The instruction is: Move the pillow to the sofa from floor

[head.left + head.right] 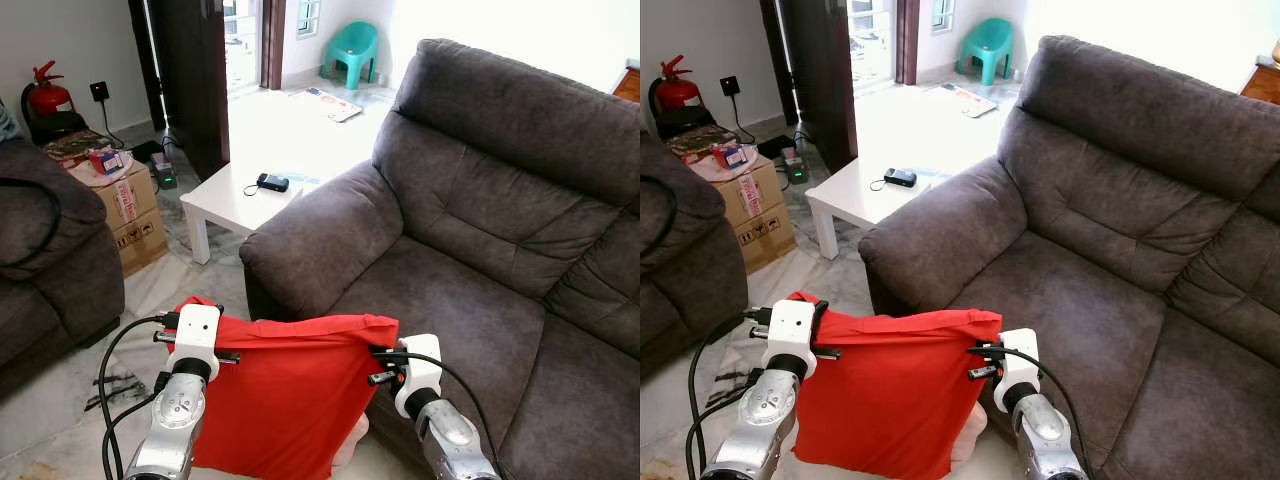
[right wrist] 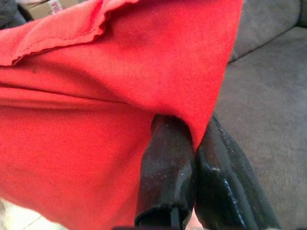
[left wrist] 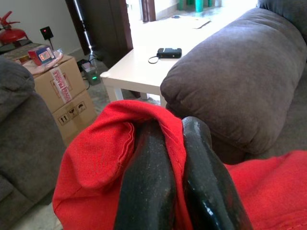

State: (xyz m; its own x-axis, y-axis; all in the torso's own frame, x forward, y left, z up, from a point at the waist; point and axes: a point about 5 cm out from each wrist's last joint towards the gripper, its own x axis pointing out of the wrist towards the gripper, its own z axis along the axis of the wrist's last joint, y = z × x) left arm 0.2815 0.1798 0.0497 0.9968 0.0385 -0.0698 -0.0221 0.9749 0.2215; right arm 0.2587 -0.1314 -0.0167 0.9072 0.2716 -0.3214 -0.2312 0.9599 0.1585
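The red pillow [image 1: 285, 400] hangs in front of me, held up off the floor by its top edge, just before the front of the dark grey sofa [image 1: 470, 300]. My left gripper [image 3: 172, 127] is shut on the pillow's top left corner, with red cloth pinched between its black fingers [image 3: 146, 182]. My right gripper [image 2: 192, 129] is shut on the top right corner, close to the sofa seat [image 2: 259, 96]. The pillow's lower part hangs below my wrists, and its bottom is just above the frame edge.
The sofa's armrest [image 1: 310, 240] rises just behind the pillow. A white low table [image 1: 225, 205] with a black device [image 1: 272, 182] stands beyond it. A cardboard box [image 1: 130, 210] and a second sofa [image 1: 40, 250] are on the left. Cables [image 1: 115, 385] lie on the floor.
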